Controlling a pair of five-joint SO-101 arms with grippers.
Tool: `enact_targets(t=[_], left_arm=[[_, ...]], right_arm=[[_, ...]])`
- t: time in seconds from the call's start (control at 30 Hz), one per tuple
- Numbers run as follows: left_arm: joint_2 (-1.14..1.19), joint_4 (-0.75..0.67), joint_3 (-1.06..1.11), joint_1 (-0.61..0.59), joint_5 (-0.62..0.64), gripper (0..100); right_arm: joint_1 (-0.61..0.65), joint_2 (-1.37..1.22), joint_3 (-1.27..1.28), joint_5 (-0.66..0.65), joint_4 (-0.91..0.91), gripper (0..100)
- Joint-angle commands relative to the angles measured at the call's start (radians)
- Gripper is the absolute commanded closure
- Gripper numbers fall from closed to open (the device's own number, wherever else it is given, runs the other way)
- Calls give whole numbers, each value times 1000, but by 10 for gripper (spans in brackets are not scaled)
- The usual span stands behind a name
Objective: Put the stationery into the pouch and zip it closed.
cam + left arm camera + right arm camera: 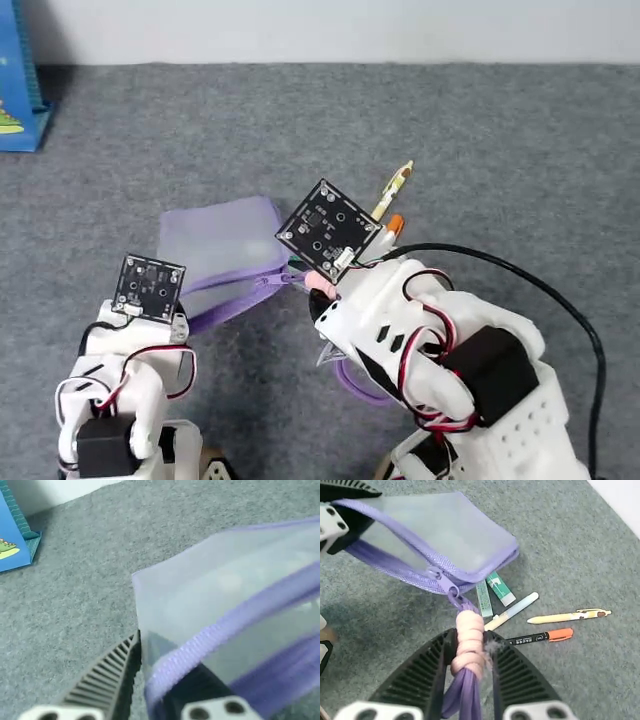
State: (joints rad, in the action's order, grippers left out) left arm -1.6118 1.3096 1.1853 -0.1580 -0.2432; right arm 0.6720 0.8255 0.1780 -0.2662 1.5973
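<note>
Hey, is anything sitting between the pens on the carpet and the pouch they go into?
No separate object does. The pens and green sticks lie beside the pouch, the sticks' ends under its edge. The right gripper is shut on the zipper pull, the left gripper on a pouch corner.

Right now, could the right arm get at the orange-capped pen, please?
Probably not yet: the right arm has its jaws shut on the pink zipper pull. The orange-capped pen lies uncovered on the carpet nearby; after letting go, the way looks free.
</note>
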Motion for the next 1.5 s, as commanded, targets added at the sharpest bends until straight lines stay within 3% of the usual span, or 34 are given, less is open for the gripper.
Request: enact_targets(t=[0.0, 0.13, 0.37, 0.6, 0.7, 0.87, 1.1, 1.23, 1.47], left_arm=[[9, 2, -79, -6, -5, 989], [11, 40, -133, -6, 43, 989], [11, 52, -196, -6, 80, 989], [52, 52, -237, -6, 87, 989], [144, 52, -262, -6, 103, 989], [238, 46, -288, -6, 109, 989], [189, 49, -249, -6, 109, 989], [141, 44, -202, -6, 109, 989], [81, 51, -189, -5, 109, 989]], right_arm=[[-79, -10, -61, 52, 13, 852], [-240, -13, -61, 173, 4, 728], [-334, -54, -57, 173, -2, 768], [-446, -352, -58, 181, -70, 768], [-466, -512, -58, 193, -133, 768], [-495, -727, -58, 334, -309, 768], [-527, -966, -60, 364, -587, 768], [-522, -1092, -60, 488, -671, 768], [-521, -1187, -84, 508, -733, 768]])
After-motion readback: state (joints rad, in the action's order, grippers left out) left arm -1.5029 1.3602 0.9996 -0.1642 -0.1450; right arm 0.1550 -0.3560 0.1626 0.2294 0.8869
